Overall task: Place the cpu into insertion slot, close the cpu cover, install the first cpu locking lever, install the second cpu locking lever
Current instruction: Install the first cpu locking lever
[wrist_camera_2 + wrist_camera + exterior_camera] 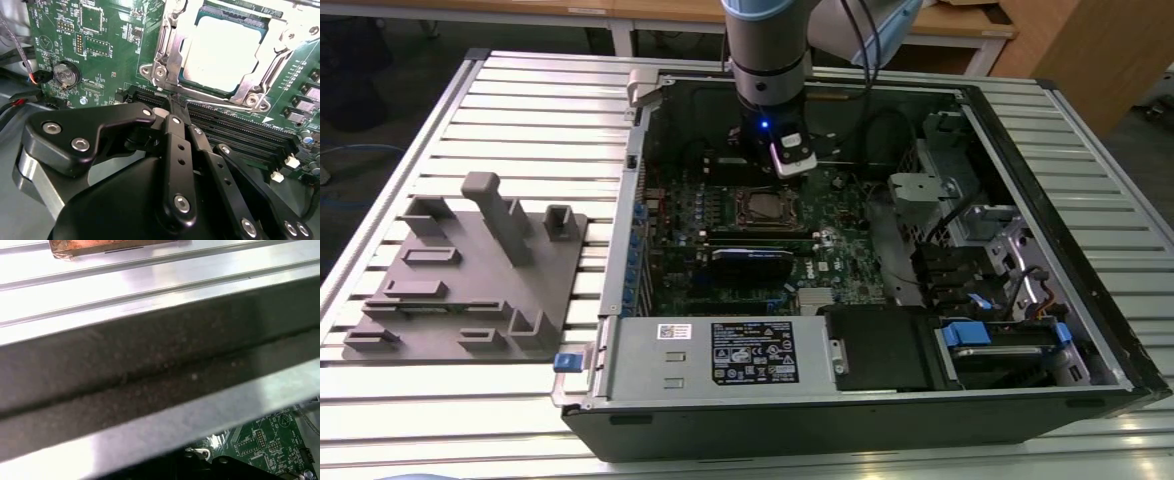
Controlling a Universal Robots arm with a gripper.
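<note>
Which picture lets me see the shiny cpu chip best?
The second wrist view: the cpu is big and bright there, framed by the cpu cover. In the exterior view the cpu is a tiny square on the motherboard. The first wrist view looks at the case wall instead.

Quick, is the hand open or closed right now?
The hand is closed, fingertips together at the locking lever; whether it grips it cannot be told.
</note>
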